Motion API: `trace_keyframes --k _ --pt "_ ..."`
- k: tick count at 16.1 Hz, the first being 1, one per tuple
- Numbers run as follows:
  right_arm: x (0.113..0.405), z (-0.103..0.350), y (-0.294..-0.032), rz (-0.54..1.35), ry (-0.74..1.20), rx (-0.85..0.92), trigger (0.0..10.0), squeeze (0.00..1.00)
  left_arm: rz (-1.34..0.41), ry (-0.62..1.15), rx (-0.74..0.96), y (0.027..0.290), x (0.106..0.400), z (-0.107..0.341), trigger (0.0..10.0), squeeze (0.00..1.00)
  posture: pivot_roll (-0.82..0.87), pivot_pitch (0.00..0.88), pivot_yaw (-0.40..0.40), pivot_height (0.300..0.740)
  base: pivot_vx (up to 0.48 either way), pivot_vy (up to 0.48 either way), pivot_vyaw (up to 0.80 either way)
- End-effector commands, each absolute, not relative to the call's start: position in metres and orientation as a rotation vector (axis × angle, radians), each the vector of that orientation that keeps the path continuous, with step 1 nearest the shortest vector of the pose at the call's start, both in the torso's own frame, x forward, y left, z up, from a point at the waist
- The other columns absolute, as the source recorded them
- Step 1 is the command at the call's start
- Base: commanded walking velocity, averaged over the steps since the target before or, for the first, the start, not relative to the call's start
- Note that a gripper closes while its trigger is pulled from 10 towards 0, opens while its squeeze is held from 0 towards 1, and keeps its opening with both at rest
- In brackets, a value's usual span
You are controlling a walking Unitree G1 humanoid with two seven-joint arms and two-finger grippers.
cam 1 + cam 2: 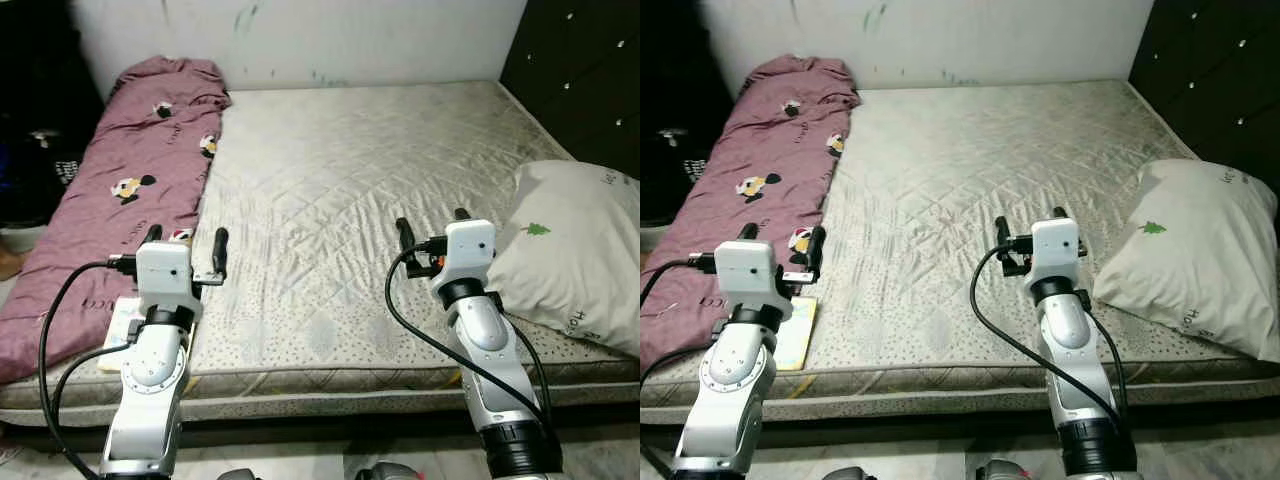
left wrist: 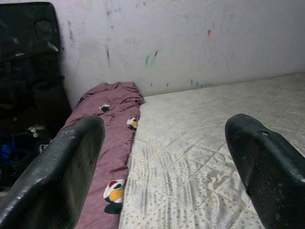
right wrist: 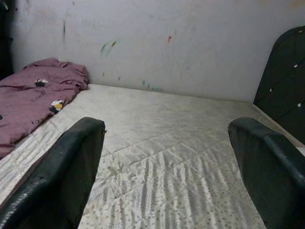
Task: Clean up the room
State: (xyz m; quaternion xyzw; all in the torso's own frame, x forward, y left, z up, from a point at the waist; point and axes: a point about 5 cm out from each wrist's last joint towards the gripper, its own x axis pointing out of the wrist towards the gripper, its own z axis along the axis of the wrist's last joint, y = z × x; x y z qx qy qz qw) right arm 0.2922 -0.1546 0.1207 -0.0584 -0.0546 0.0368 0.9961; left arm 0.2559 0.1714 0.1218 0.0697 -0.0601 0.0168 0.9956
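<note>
A bare quilted mattress (image 1: 370,190) lies before me. Along its left side stretches a folded mauve blanket (image 1: 120,200) with cartoon prints. A white pillow (image 1: 575,250) with a green tree mark rests at the right edge. My left gripper (image 1: 185,243) hovers open over the mattress's front left, beside the blanket, with nothing between its fingers. My right gripper (image 1: 432,227) stands open over the front right, just left of the pillow, also empty. A thin booklet (image 1: 795,330) lies under the left arm near the mattress edge.
A dark padded headboard (image 1: 580,70) rises on the right. A marked white wall (image 1: 300,40) closes the far side. Dark bags and clutter (image 1: 35,130) stand left of the bed. The mattress's front edge (image 1: 330,385) runs just below my arms.
</note>
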Motion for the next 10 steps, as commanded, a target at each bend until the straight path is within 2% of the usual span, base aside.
trace_keyframes --k 1,3,10 --pt "0.2887 0.1232 -0.154 0.079 -0.128 -0.131 10.0 0.0 0.043 -0.123 0.15 0.1725 0.2554 0.1229 10.0 0.0 -0.02 0.0 0.035 0.74 0.0 -0.277 0.0" --pt "0.2894 0.1243 -0.1513 0.097 -0.142 -0.155 10.0 0.0 0.04 -0.13 0.146 0.171 0.2571 0.124 10.0 0.0 -0.02 0.0 0.029 0.74 0.0 -0.289 0.0" --pt "0.293 0.1251 -0.152 0.098 -0.139 -0.152 10.0 0.0 0.055 -0.116 0.137 0.1754 0.2537 0.1213 10.0 0.0 -0.02 0.0 0.017 0.74 0.0 -0.305 0.63"
